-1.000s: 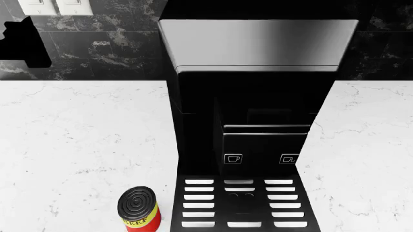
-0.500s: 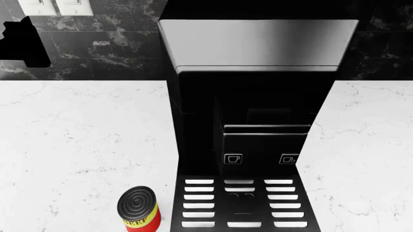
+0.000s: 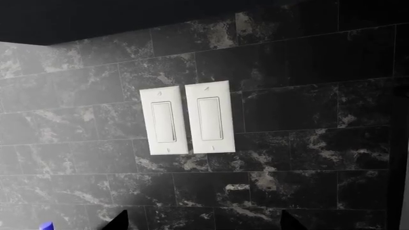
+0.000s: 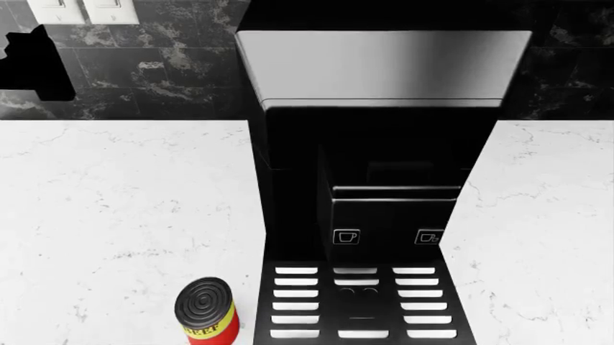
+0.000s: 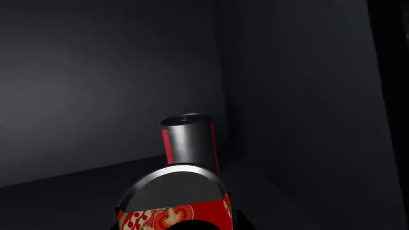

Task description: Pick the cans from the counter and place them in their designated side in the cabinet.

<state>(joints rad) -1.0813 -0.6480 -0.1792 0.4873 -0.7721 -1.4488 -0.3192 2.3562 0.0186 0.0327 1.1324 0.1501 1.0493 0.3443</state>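
Observation:
The yellow-over-red "BEEF" can [image 4: 206, 313] with a dark ribbed lid stands on the white marble counter [image 4: 115, 208], left of the coffee machine. In the right wrist view, my right gripper [image 5: 176, 221] is inside a dark cabinet, its jaws close on both sides of a red can [image 5: 179, 203] with a tomato picture and a grey end. A second red and grey can [image 5: 188, 141] stands upright behind it near the cabinet's back corner. My left gripper [image 3: 203, 224] is open and empty, its fingertips [image 3: 119, 222] wide apart, facing the tiled wall.
A tall black and silver coffee machine [image 4: 379, 165] with a slotted drip tray fills the middle of the counter. Two white light switches [image 3: 187, 119] sit on the dark marble wall. A black shape [image 4: 34, 65] shows by the wall at far left. A small blue object [image 3: 46, 225] shows at the left wrist view's edge.

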